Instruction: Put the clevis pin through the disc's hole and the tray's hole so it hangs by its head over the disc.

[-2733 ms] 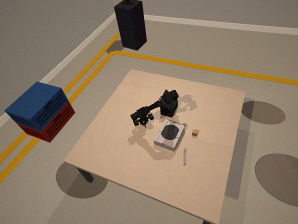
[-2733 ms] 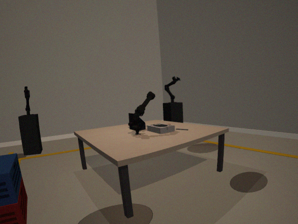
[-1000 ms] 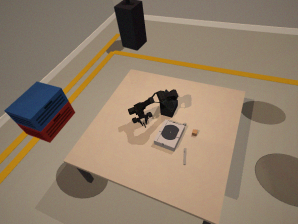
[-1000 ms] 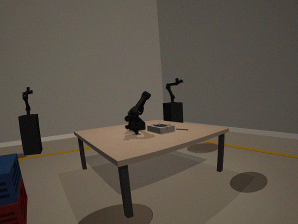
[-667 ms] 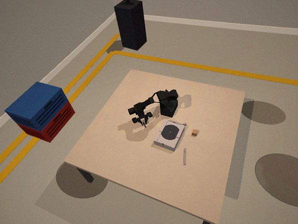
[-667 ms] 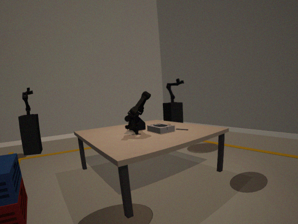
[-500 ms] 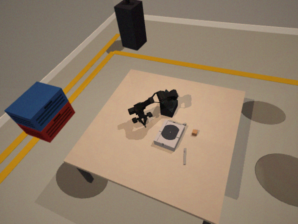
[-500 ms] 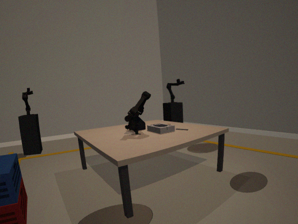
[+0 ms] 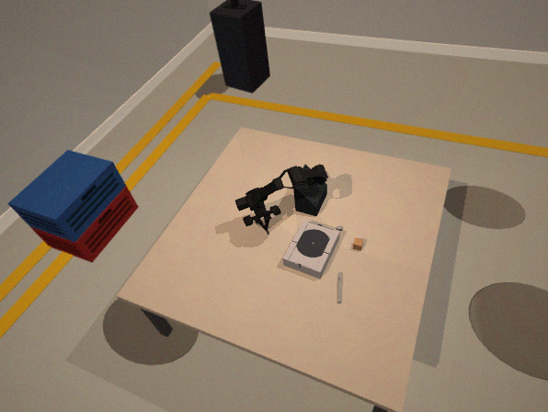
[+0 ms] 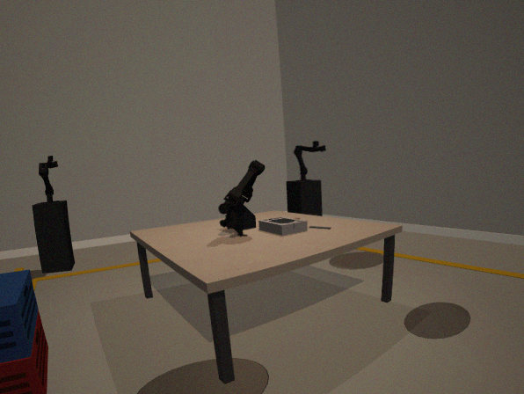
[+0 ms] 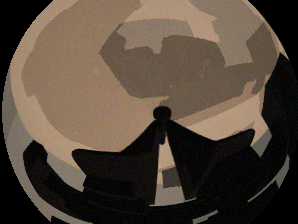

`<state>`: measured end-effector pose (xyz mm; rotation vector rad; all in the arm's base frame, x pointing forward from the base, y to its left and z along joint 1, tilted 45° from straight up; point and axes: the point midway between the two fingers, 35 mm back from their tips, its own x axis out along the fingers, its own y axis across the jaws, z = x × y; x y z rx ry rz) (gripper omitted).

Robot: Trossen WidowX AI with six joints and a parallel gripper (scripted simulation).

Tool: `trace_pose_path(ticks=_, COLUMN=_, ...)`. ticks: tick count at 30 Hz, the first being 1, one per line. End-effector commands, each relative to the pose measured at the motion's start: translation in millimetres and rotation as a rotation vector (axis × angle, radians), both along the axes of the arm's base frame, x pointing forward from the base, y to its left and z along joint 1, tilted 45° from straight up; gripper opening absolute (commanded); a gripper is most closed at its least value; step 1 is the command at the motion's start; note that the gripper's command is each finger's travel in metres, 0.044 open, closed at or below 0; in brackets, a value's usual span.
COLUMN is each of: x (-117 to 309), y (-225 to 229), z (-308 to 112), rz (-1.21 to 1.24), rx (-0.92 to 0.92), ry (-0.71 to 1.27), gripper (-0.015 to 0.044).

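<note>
Gripper (image 9: 268, 232) (image 10: 241, 234) (image 11: 161, 124), black and two-fingered, is clenched on the clevis pin (image 11: 162, 113), with the fingertips drawn in on its slim shank. The pin shows as a dark silhouette in the wrist view, its round head just past the tips; whether that head touches the table cannot be told. The black arm (image 9: 268, 189) (image 10: 245, 185) bends down low over the wooden table (image 9: 230, 285) (image 10: 264, 255), close to its own base, which stands on the same tabletop. Beside the gripper and apart from it sits the pale grey steel tray (image 9: 294, 257) (image 10: 294, 228), a shallow box. The aluminium disc (image 9: 305, 244) (image 10: 281, 220), round and dark grey in this light, lies flat within the tray's rim, a tiny light dot at its middle. The pin is outside the tray, on the gripper's side of it. On the tray's other side, a small orange block (image 9: 358, 245) rests on the table, and a thin grey bar (image 9: 339, 290) (image 10: 320, 227) lies near the tray, not touching it. Off the table, a blue crate (image 9: 69, 188) (image 10: 15, 290) is stacked on a red crate (image 9: 106, 221) (image 10: 26, 374). Farther out, two black pedestals (image 9: 241, 46) (image 10: 54, 237) (image 10: 304, 198) each carry a dark arm, and yellow lines (image 9: 368, 121) (image 10: 440, 262) cross the floor before plain grey walls (image 10: 132, 110).
</note>
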<state>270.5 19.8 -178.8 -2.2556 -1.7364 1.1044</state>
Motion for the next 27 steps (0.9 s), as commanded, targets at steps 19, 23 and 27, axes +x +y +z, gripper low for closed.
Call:
trace_pose_path(ticks=19, x=10, y=-46, z=46, rz=0.002, rx=-0.012, ry=-0.014, gripper=0.0)
trace_pose_path(ticks=23, x=9, y=-43, z=44, rz=-0.002, rx=-0.007, ry=-0.006, gripper=0.0)
trace_pose_path(ticks=27, x=17, y=-35, z=57, rz=0.041, rx=-0.032, ry=-0.024, gripper=0.0)
